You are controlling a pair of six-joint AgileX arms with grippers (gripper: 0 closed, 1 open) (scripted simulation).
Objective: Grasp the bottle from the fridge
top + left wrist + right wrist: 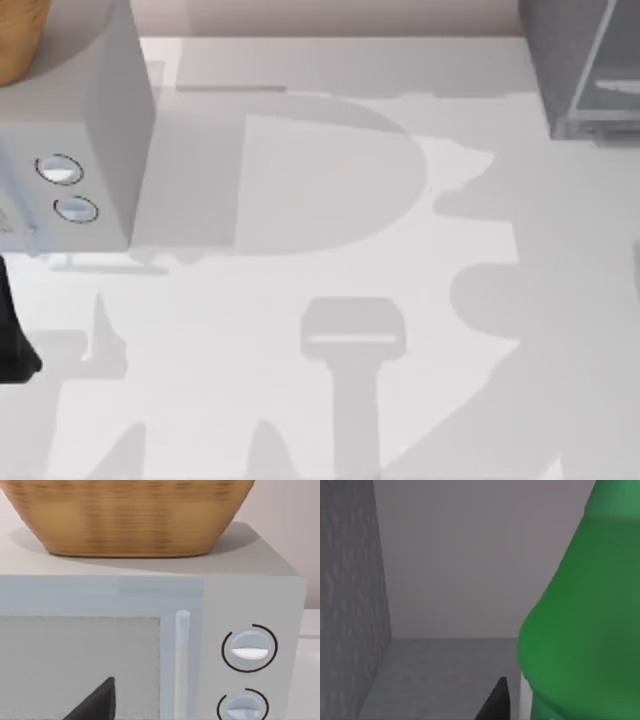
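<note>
right wrist view: the green bottle [585, 620] stands inside the fridge [355, 595], on its grey floor, close before the right jaws; their opening cannot be told. top view: fridge [585, 70] at the tabletop's [330, 400] far right; left arm [12, 330] at the left edge.

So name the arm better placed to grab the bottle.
Right. Its wrist view shows the bottle very close, inside the fridge. The left wrist view faces the dialled box under a basket.
</note>
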